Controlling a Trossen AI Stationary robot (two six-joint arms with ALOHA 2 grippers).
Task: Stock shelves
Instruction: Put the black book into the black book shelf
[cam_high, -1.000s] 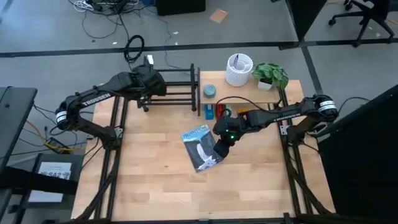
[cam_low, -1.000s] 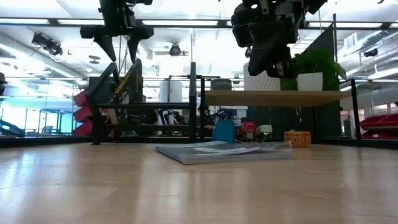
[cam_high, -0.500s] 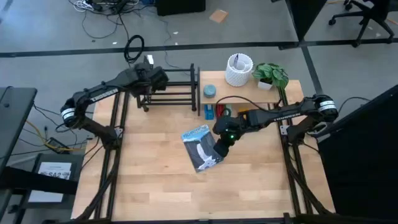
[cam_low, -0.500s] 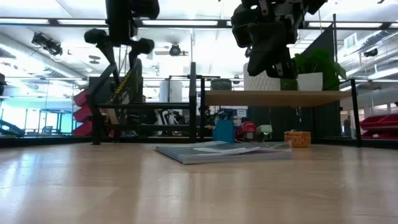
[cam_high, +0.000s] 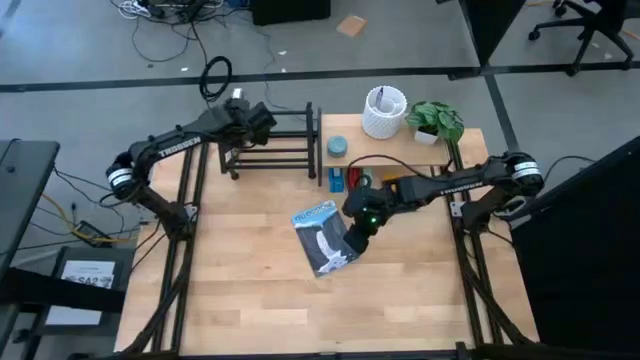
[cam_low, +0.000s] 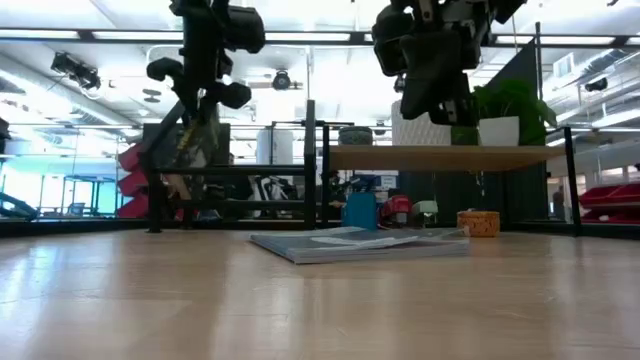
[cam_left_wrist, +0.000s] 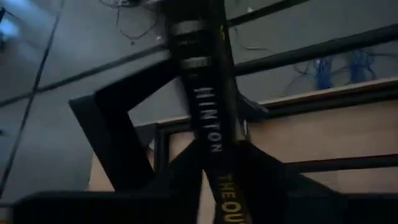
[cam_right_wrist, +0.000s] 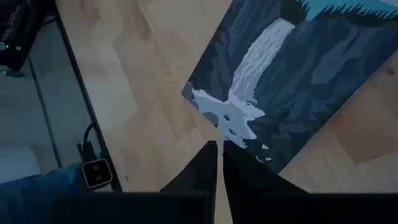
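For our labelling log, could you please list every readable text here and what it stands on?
"HINTON" and "THE OU", cut off by the picture's edge: spine of the black book.
"TROSSEN": left arm.
Title on the magazine: too small to read.

A waterfall-cover book (cam_high: 325, 238) is lying flat near the middle of the wooden tabletop (cam_high: 260, 290). A white textured cup (cam_high: 384, 112) and a potted green plant (cam_high: 436, 122) are standing side by side near the table's far edge. Cables (cam_high: 170, 12) are trailing across the grey floor beyond.
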